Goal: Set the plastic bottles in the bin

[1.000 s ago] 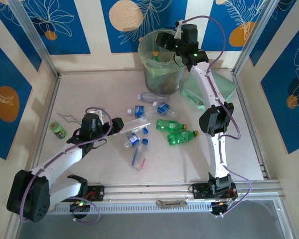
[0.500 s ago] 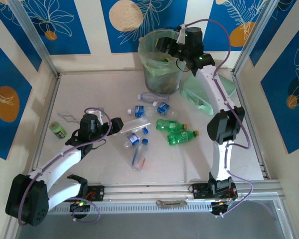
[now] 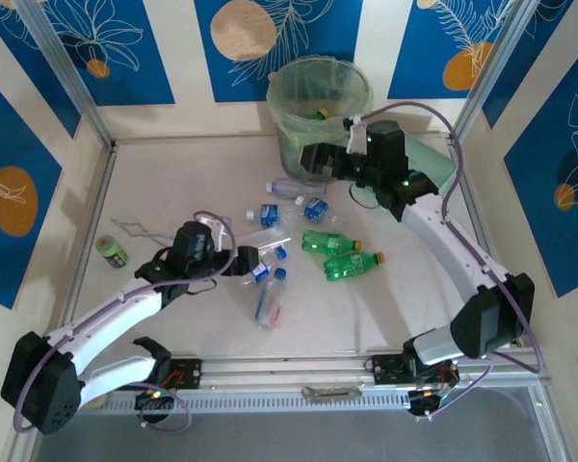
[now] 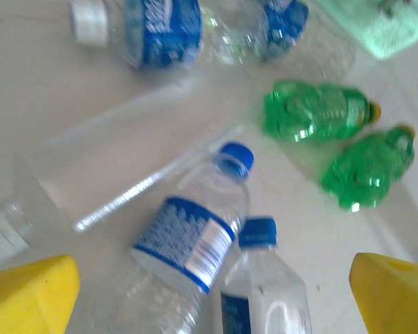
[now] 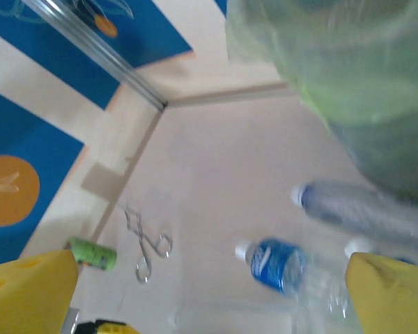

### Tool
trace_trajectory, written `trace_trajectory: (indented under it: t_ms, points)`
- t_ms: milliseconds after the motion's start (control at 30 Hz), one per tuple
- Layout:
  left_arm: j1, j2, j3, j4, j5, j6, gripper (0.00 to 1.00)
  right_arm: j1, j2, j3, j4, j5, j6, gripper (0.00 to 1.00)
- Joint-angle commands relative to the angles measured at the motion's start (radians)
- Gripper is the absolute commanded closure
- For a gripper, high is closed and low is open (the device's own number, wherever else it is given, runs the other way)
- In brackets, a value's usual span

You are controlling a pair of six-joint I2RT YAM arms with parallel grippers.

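Note:
The bin (image 3: 320,101) stands at the back, lined with a pale green bag, with a green bottle inside it. Several plastic bottles lie mid-table: clear ones with blue labels (image 3: 313,208) and two green ones (image 3: 326,241). My left gripper (image 3: 248,262) is open, low over two clear blue-capped bottles (image 4: 195,229), which lie between its yellow fingers (image 4: 28,292) untouched. My right gripper (image 3: 313,162) hangs open and empty in front of the bin (image 5: 362,83). A blue-labelled bottle (image 5: 275,264) lies below it.
Metal scissors (image 3: 135,229) and a small green can lie at the left. A mint-green lid (image 3: 433,164) lies right of the bin. A clear square-sided bottle (image 3: 268,244) lies among the bottles. Aluminium rails edge the table.
My right gripper has come down from over the bin's mouth to its front and opened wide. My left gripper has slid right, up to the clear bottles.

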Motion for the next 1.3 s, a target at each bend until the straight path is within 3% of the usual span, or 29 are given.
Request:
trace_trajectory:
  t_ms: [0,167,300,467,733,1033,1267]
  points:
    - [-0.073,-0.042,0.043,-0.162,-0.077,0.059,0.01,-0.005,-0.085,-0.096,-0.077,0.001,0.006,0.01]
    - [-0.1,-0.05,0.05,-0.248,-0.158,0.11,0.01,0.011,-0.213,-0.302,-0.034,0.021,0.08,0.01]
    - [-0.1,0.001,0.11,-0.266,-0.339,0.237,0.0,0.015,-0.291,-0.442,0.031,0.056,0.143,0.01]
    - [-0.079,0.106,0.12,-0.119,-0.442,0.368,0.01,0.02,-0.334,-0.522,0.078,0.067,0.18,0.01]
    - [0.068,0.376,0.204,-0.044,-0.2,0.446,0.02,0.018,-0.314,-0.523,0.113,0.073,0.159,0.01]
    - [0.096,0.588,0.326,-0.058,-0.115,0.509,0.05,0.018,-0.248,-0.52,0.162,0.061,0.178,0.01]
    - [0.099,0.646,0.375,-0.075,-0.062,0.527,0.07,0.02,-0.211,-0.501,0.178,0.051,0.181,0.01]
